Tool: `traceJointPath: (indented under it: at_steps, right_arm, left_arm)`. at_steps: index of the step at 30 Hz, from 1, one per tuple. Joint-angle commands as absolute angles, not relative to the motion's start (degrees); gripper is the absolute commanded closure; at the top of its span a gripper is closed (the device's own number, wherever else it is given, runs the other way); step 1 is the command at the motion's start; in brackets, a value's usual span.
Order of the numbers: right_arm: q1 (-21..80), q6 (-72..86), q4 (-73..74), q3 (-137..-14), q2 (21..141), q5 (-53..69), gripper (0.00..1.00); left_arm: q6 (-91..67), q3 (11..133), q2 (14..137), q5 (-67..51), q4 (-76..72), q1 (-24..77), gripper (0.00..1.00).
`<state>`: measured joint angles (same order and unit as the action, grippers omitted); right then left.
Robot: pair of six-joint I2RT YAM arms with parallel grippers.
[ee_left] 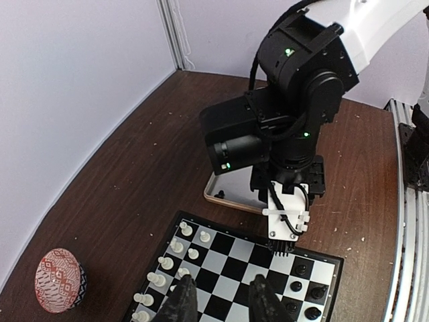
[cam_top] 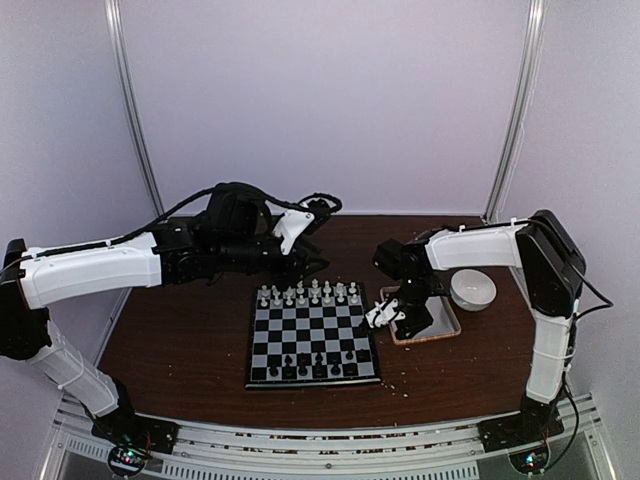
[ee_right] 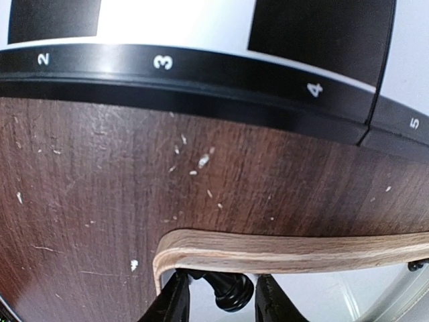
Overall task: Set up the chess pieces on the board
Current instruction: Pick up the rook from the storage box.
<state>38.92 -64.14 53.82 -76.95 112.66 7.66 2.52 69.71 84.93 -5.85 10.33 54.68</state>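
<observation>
Right claw [ee_right: 223, 296] holds its parted fingers around a small black chess piece [ee_right: 232, 292] inside the wooden-rimmed tray [ee_right: 281, 251], probably to carry it onto the black-and-silver chequered board [ee_right: 201, 67]. Left claw [ee_left: 224, 305] hovers narrowly parted, empty.

**Free room and obstructions.** The middle ranks of the board [cam_top: 312, 328] lay bare. They were bounded by white chess pieces [cam_top: 305, 293] on the two far rows and black chess pieces [cam_top: 310, 365] along the near edge. The left gripper [cam_top: 318, 262] and its arm hung over the board's far edge. The right gripper [cam_top: 379, 317] stood low beside the board's right rim, at the wooden-rimmed tray [cam_top: 447, 330], with only a narrow strip of tabletop [ee_right: 100, 188] between rim and tray. A white bowl [cam_top: 472, 290] sat just beside the tray. Open tabletop lay left of the board.
</observation>
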Motion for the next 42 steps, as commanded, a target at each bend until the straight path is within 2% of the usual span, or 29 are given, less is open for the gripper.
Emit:
traceJointPath:
  at_steps: [1,7,23,35,42]
  right_arm:
    - [40.14,-64.31,51.16,-74.45,112.61,7.22,0.64]
    - [40.59,-65.78,51.17,-74.02,112.69,5.62,0.66]
    - [38.21,-62.96,51.28,-71.57,110.59,5.18,0.83]
    - [27.26,-52.37,54.71,-76.16,104.72,25.28,0.84]
    - [25.05,-45.02,57.37,-79.61,101.23,36.64,0.84]
  left_arm:
    - [1.76,69.87,85.36,-7.03,7.29,54.14,0.73]
    - [1.63,69.79,85.36,-6.87,7.17,54.14,0.73]
    - [1.38,69.87,86.35,-8.41,6.2,53.66,0.73]
    - [0.02,69.28,89.12,-11.74,2.18,53.31,0.73]
    - [-2.29,66.72,91.92,-21.15,-4.15,53.26,0.76]
